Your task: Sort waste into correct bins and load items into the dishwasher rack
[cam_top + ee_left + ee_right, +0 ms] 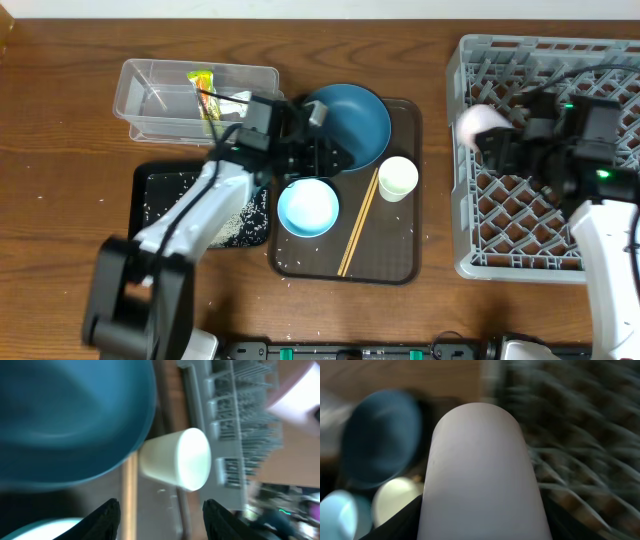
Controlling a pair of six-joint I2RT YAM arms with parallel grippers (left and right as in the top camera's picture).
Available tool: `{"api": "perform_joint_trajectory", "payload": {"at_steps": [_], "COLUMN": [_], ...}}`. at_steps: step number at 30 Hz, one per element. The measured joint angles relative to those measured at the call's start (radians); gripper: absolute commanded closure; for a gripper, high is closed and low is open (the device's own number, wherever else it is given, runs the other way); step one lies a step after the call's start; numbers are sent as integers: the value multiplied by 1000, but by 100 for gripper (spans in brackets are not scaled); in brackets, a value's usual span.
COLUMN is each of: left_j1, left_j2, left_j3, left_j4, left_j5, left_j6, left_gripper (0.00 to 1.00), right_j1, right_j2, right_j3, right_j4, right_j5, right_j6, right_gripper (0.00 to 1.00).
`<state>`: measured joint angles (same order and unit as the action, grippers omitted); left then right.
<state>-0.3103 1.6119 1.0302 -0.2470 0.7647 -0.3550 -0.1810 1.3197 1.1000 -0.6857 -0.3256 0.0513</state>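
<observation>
My right gripper (497,137) is shut on the pink cup (478,122) and holds it at the left edge of the grey dishwasher rack (545,255); the cup fills the right wrist view (480,470). My left gripper (335,158) is open and empty over the dark-blue dish (352,118), its fingertips (160,520) apart. The pale-green cup (397,178) stands on the brown tray; it also shows in the left wrist view (177,458). The pale-blue bowl (307,207) and the chopsticks (358,222) lie on that tray. The snack wrapper (203,90) lies in the clear tub (150,95). Rice covers the black tray (160,195).
The brown serving tray (395,255) sits mid-table. Loose rice grains (60,190) are scattered on the wood at the left. The rack's wall (235,435) is behind the green cup in the left wrist view.
</observation>
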Motion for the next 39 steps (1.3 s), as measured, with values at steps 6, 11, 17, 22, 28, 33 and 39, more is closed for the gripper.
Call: {"api": "perform_joint_trajectory", "payload": {"at_steps": [6, 11, 17, 22, 28, 33, 39], "left_j1": [43, 92, 127, 127, 127, 127, 127], "left_j2": [-244, -367, -401, -401, -401, -401, -401], "left_j3": [2, 2, 2, 2, 2, 2, 2], "left_j4": [-223, -333, -369, -380, -392, -396, -402], "left_j5": [-266, -431, -511, -530, -536, -536, -535], "left_j6": [90, 111, 121, 121, 121, 121, 124], "left_gripper": [44, 43, 43, 42, 42, 41, 30], "right_j1": [-172, -292, -452, -544, -600, -615, -616], "right_j2": [0, 2, 104, 266, 415, 508, 537], "right_j3": [79, 182, 334, 421, 438, 438, 439], "right_j4": [-100, -179, -220, -233, -218, -192, -159], "right_j5": [161, 286, 347, 371, 382, 386, 330], "right_j6": [75, 104, 118, 131, 143, 144, 153], "right_gripper": [90, 89, 90, 83, 72, 47, 25]}}
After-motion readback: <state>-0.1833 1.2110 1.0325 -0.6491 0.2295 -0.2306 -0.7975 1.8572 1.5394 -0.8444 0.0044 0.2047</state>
